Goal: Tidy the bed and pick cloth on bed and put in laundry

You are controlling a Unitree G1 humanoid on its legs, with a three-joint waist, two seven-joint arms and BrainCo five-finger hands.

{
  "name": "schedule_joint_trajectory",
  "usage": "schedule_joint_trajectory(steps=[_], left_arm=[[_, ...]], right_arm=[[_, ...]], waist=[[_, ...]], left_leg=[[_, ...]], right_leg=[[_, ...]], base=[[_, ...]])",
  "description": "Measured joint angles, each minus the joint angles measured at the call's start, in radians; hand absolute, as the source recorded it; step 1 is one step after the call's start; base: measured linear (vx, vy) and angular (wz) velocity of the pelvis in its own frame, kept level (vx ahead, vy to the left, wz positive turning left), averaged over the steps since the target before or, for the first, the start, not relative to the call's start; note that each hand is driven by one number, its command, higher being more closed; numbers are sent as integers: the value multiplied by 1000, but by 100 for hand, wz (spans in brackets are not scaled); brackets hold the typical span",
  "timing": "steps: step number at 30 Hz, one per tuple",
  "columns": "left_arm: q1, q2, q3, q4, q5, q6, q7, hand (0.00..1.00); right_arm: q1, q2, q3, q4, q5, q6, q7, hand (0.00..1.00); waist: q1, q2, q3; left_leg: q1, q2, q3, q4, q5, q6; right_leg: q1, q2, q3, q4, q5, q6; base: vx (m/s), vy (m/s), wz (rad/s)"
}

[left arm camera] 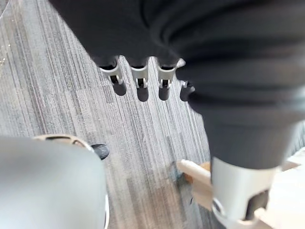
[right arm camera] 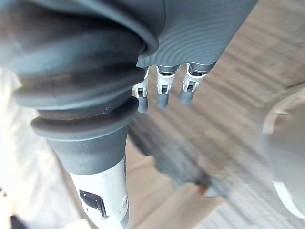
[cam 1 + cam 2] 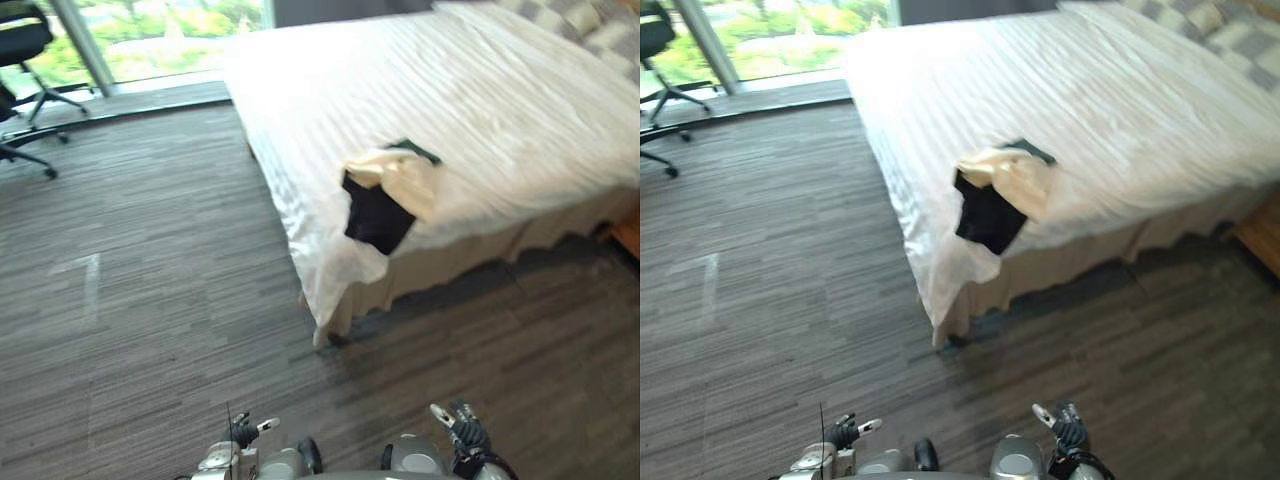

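Grey striped carpet [image 3: 150, 300] covers the floor, and a bed with a white striped sheet [image 3: 480, 110] takes the upper right of the left eye view. A crumpled cream and black cloth [image 3: 385, 195] lies at the bed's near edge, its black part hanging over the side. It is well apart from the left hand [image 3: 243, 432] and right hand [image 3: 462, 432] at the bottom edge. In the left wrist view the left hand's fingers [image 1: 139, 83] hang straight, holding nothing. In the right wrist view the right hand's fingers [image 2: 162, 90] are likewise straight and empty.
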Motion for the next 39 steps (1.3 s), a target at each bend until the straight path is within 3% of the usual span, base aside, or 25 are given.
schedule_joint_trajectory(steps=[1,3,6,7,8,10,14,15,17,19,21,23,27,32,35,39], left_arm=[[37,17,14,1,6,2,1,0],[48,-9,33,-8,10,8,-1,0],[52,-42,35,-29,28,14,-6,0],[50,-44,34,-34,28,14,-5,0],[45,-43,34,-45,27,15,-4,0],[39,-39,34,-54,15,14,-3,0],[36,-48,34,-59,-5,18,-3,0],[40,-62,33,-64,-3,20,-4,0],[40,-89,29,-64,-3,23,-11,0],[37,-88,29,-72,-2,28,-17,0],[39,-73,27,-72,-1,44,-21,0],[37,-68,24,-76,11,54,-23,0],[37,-64,18,-79,30,72,-25,0],[40,-46,-13,-87,38,85,-27,0],[41,-38,-14,-91,38,83,-29,0],[39,-36,-21,-93,38,80,-39,0]], right_arm=[[-22,-25,-20,-41,-1,1,-25,0],[-60,-106,-40,-88,-7,5,-57,0],[-180,-268,-83,-171,-112,23,-174,0],[-198,-293,-86,-184,-135,27,-200,0],[-256,-339,-80,-193,-197,46,-247,0],[-326,-374,-37,-207,-286,68,-284,0],[-393,-437,77,-225,-392,112,-261,0],[-423,-439,100,-225,-400,125,-253,0],[-463,-461,154,-225,-438,128,-227,0],[-487,-464,201,-220,-461,160,-183,0],[-513,-466,219,-189,-472,169,-150,0],[-541,-479,232,-131,-474,172,-120,0],[-593,-507,283,-61,-485,212,-60,0],[-639,-513,311,63,-517,276,36,0],[-648,-513,336,117,-542,278,57,0],[-697,-520,348,164,-552,276,87,0]], waist=[[-1,-33,-12],[0,1,-15],[-3,66,-15],[-5,67,-15],[-1,85,-22],[1,86,-23],[28,90,-13],[39,104,-16],[44,157,-27],[53,146,-27],[50,121,-25],[49,114,-26],[50,109,-26],[51,101,-27],[52,84,-25],[51,85,-25]], left_leg=[[4,-8,-15,11,-27,-17],[-2,31,-14,13,-40,-32],[-14,66,-29,-12,-30,-47],[-17,69,-37,-14,-30,-48],[-25,82,-43,7,-37,-58],[-76,101,-45,107,-75,-69],[-224,156,-32,482,-113,-72],[-227,178,16,475,-141,-47],[-237,204,68,329,-83,-52],[-202,159,84,226,-56,-49],[-173,121,83,138,-5,-52],[-141,99,77,57,37,-58],[-110,89,68,-32,88,-88],[-83,77,64,-103,131,-73],[-91,72,61,-118,148,-69],[-119,65,63,-124,161,-50]], right_leg=[[5,-9,18,-5,74,-54],[7,24,3,-4,51,-48],[8,60,-35,-25,36,-67],[8,64,-42,-25,31,-72],[9,73,-50,-18,20,-81],[11,78,-65,-13,-7,-87],[106,79,-68,-65,-18,-105],[132,78,-75,-74,-17,-109],[138,89,-92,-65,-21,-87],[122,57,-95,-61,-19,-73],[113,38,-105,-62,-17,-70],[119,26,-123,-62,-17,-70],[125,24,-149,-62,-17,-70],[138,23,-172,-73,-12,-62],[135,23,-178,-94,2,-64],[111,21,-179,-105,20,-63]], base=[[144,-402,21],[137,-345,19],[104,-167,16],[130,-139,25],[100,-96,18],[69,-83,29],[53,-52,38],[87,41,24],[127,84,20],[145,70,15],[111,4,18],[84,-7,26],[24,-16,21],[-45,10,11],[-95,35,7],[-113,42,-3]])
